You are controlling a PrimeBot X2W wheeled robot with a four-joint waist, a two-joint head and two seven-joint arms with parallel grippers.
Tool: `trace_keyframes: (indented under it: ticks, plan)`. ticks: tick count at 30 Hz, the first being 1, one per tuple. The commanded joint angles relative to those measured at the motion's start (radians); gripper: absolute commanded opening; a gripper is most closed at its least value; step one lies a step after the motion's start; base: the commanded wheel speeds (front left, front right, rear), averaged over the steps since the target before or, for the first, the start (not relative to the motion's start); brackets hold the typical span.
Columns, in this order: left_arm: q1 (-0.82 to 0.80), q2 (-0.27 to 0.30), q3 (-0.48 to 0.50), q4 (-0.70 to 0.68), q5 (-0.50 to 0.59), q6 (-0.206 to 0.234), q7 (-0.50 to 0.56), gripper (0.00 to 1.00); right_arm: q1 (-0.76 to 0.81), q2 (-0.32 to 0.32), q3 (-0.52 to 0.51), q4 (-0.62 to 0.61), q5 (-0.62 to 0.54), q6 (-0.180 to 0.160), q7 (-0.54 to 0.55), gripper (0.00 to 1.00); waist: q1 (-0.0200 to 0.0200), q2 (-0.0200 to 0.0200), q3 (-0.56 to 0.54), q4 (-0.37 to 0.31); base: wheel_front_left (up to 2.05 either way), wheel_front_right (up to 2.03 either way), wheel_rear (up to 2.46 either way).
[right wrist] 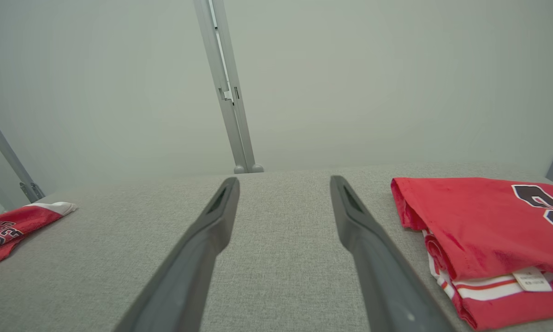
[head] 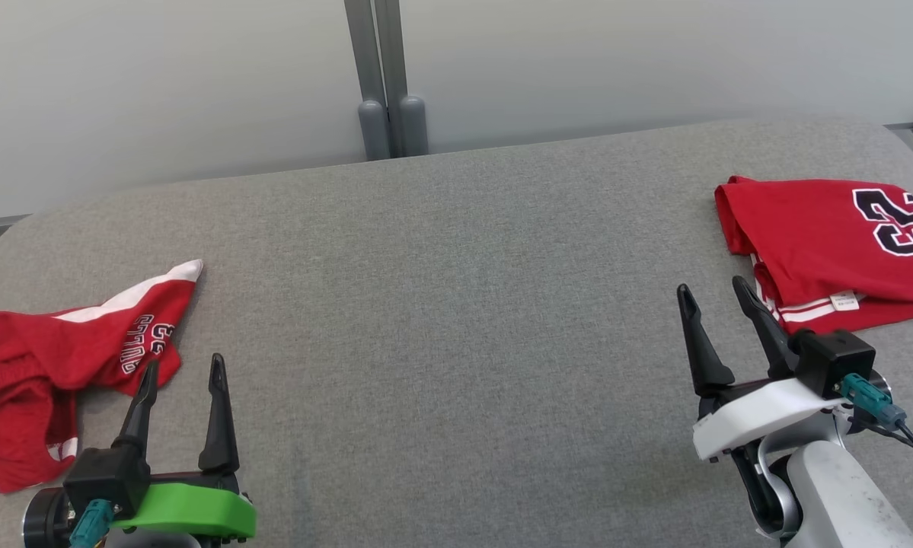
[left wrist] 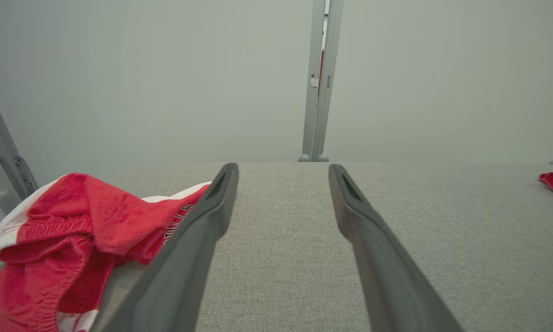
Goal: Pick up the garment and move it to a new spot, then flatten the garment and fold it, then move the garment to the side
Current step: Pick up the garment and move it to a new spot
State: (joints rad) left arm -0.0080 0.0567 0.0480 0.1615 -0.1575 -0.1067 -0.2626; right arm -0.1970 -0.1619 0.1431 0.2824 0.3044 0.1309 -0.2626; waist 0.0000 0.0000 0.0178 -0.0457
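Left pincer (head: 183, 362), right pincer (head: 711, 286) wide, empty — left wrist view shows crumpled garment's (left wrist: 115, 207) waistband (left wrist: 50, 228).

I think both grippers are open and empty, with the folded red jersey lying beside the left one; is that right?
Not quite: the head view shows the folded red jersey beside the right gripper, not the left gripper. Both are open and empty.

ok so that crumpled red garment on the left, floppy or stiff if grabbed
Probably floppy: the crumpled red garment lies in soft folds, so it likely drapes from one pinch. Seems light, thin cloth. On the textured grey surface, pushing may bunch it rather than slide.
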Motion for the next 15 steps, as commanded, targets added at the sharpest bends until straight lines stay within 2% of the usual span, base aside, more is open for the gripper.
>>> trace_keyframes:
  ticks: [1,15]
  plan:
    - [-0.013,0.000,0.003,0.001,0.010,-0.006,-0.003,1.00,-0.013,-0.003,0.001,0.004,0.003,0.000,-0.003,1.00,0.0000,0.0000,0.001,-0.001,0.00,0.00,0.00]
    - [-0.026,-0.004,0.006,0.010,0.013,-0.013,-0.003,1.00,-0.021,0.012,-0.021,0.038,-0.022,0.000,-0.003,1.00,0.0000,0.0000,0.013,0.008,0.00,0.00,0.00]
